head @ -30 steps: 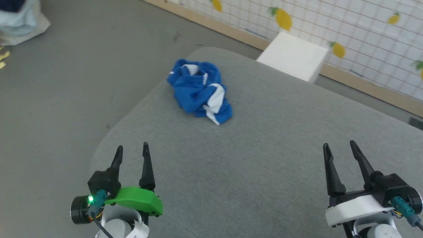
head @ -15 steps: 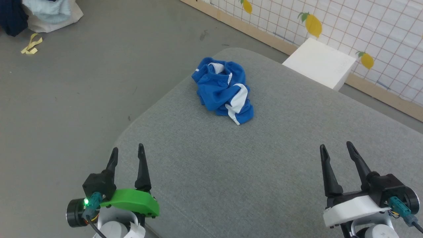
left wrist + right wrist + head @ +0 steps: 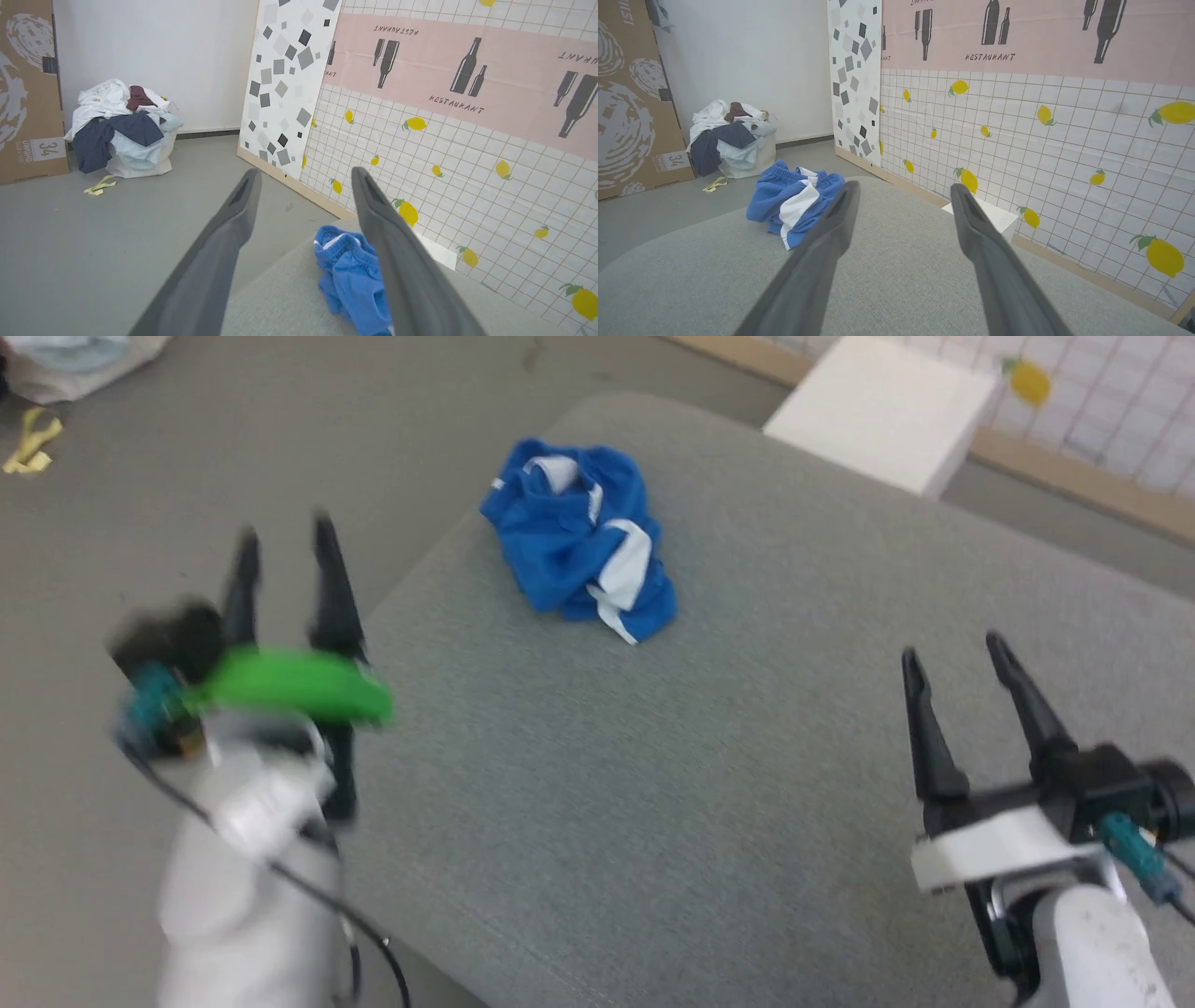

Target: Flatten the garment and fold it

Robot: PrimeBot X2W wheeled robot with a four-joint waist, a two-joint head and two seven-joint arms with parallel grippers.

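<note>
Grey soft cloth covers the table [image 3: 747,784], and its corners are round. Near the far left corner of the table lies the garment [image 3: 574,532]. It is a pair of bright blue shorts, scrunched up in a lumpy heap and not flat at all. White stripes peek out of the folds. One big white patch sits on the side nearer the robot, and a smaller one sits near the far end. In the left wrist view the wrinkly, stretchy waistband [image 3: 343,241] curls along the top of the heap.

The left gripper [image 3: 285,530] looks blurry in the head view. It hangs by the left edge of the table. Its two dark fingers are spread wide and hold nothing. The right gripper [image 3: 952,649] hangs over the near right part of the table. Its fingers are spread wide too, with nothing between them. Both are well apart from the shorts.

Past the table a white box [image 3: 882,411] stands on the grey floor [image 3: 233,429], by a wall [image 3: 1017,140] of little squares and yellow lemons. Far off, a bag [image 3: 140,165] piled with clothes sits beside a cardboard box [image 3: 28,88].
</note>
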